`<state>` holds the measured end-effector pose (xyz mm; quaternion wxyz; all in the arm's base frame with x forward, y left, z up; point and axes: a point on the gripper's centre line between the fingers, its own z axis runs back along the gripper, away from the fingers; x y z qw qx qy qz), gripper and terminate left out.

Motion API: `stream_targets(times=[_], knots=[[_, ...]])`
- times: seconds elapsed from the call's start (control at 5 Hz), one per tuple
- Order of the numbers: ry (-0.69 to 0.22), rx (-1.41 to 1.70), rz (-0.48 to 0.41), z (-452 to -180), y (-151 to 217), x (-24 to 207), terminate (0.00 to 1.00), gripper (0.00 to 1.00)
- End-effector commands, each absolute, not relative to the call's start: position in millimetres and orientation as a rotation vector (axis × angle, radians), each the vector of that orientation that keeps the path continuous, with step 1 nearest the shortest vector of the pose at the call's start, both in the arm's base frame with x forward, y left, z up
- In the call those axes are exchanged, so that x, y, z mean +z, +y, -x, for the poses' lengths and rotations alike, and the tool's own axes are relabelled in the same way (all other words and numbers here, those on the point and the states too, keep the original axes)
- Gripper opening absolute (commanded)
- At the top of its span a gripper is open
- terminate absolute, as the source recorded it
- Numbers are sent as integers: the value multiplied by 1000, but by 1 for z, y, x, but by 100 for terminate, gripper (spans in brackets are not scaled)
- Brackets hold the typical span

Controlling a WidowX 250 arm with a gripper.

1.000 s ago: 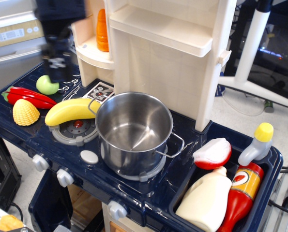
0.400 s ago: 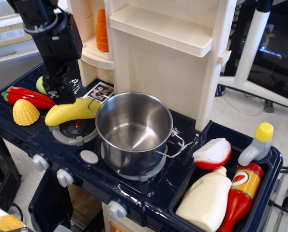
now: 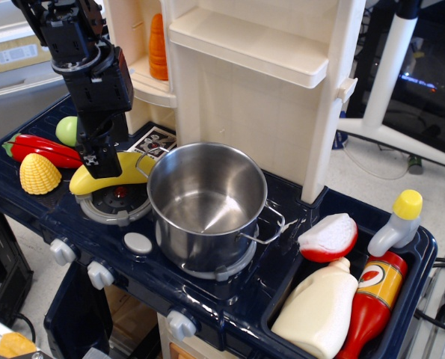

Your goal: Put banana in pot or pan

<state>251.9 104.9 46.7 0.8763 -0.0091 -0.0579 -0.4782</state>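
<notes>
The yellow banana [image 3: 136,168] lies on the left burner [image 3: 117,206] of the toy stove, its right end touching the left side of the steel pot [image 3: 200,250]. The pot stands upright and empty on the right burner. My black gripper [image 3: 102,161] has come down from above onto the banana's middle. One finger [image 3: 100,158] shows in front of the banana and the other is hidden behind it. The jaws look open, straddling the banana, which still rests on the burner.
A ridged yellow corn piece [image 3: 40,174], a red pepper [image 3: 46,149] and a green apple [image 3: 66,131] lie left of the banana. The cream toy-kitchen tower [image 3: 259,75] rises behind the pot. The sink at the right holds bottles [image 3: 319,310] and a red-white piece [image 3: 328,238].
My gripper has moved down and to the right, from above the green apple onto the banana's middle. The banana and the pot have not moved.
</notes>
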Motion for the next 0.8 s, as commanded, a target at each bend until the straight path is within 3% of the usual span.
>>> stream_targets(times=[0.0,0.2,0.6], knots=[[-165,-935,-103,-262,101,38,0,0],[-128,-927,-113,-254,97,57,0,0],[81,-924,-178,-238,116,152,0,0]])
